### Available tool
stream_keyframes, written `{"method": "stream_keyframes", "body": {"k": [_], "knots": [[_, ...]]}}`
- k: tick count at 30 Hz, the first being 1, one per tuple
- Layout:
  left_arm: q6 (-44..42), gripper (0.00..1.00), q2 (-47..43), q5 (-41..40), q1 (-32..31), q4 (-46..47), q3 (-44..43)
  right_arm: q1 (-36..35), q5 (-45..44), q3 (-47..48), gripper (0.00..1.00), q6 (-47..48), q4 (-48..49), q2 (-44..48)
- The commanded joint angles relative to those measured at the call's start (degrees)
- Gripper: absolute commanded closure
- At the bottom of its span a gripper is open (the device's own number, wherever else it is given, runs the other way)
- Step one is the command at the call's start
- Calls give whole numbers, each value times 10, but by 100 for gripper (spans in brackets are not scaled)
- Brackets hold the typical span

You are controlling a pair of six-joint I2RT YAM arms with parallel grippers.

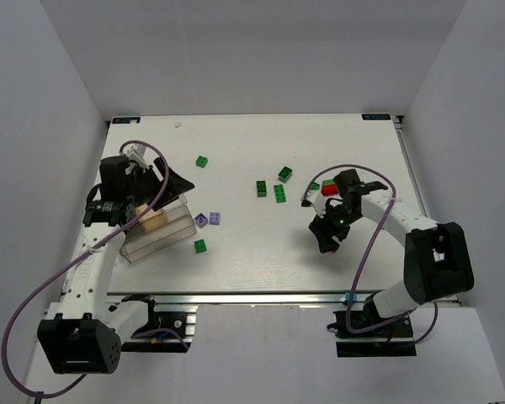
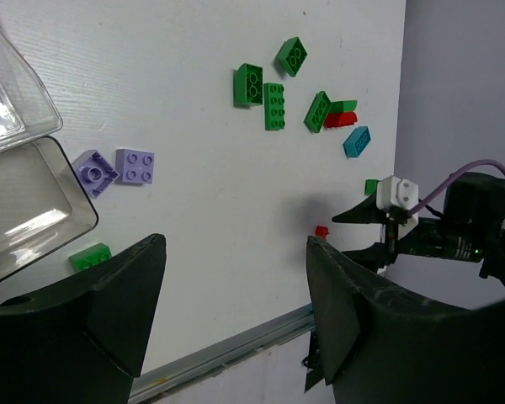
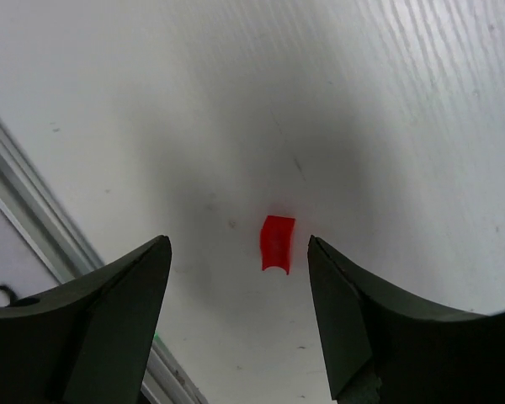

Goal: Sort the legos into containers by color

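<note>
My right gripper (image 3: 237,242) stands open just above the table, with a small rounded red lego (image 3: 277,244) lying loose between its fingers, nearer the right one. From above, that gripper (image 1: 326,236) hides the piece. My left gripper (image 2: 236,242) is open and empty and hovers by the clear container (image 1: 164,236), which holds a tan block (image 1: 154,220). Two purple legos (image 2: 135,165) and a green one (image 2: 90,257) lie beside the container (image 2: 17,194). Green legos (image 1: 279,194) are scattered mid-table. A red lego (image 2: 341,119) and a teal one (image 2: 356,141) lie near the right arm.
A lone green brick (image 1: 202,162) lies toward the back. The table's metal front rail (image 2: 227,349) runs along the near edge. White walls enclose the table on three sides. The right arm's purple cable (image 1: 366,244) loops over the near right corner.
</note>
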State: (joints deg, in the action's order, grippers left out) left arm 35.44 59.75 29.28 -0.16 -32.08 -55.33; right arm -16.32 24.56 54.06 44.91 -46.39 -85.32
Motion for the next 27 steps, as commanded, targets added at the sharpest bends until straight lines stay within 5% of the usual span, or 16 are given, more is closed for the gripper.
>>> {"method": "stream_keyframes", "body": {"k": [1,10,27], "knots": [[-3,23,-25,-19,-4,-21,-2,-25,-98,-27,28,-102,120,20],[-5,23,-52,-45,-4,-47,0,-52,-175,-60,30,-113,159,16],[-12,22,-72,-65,-4,-78,-2,-59,-115,-68,41,-63,82,22]]}}
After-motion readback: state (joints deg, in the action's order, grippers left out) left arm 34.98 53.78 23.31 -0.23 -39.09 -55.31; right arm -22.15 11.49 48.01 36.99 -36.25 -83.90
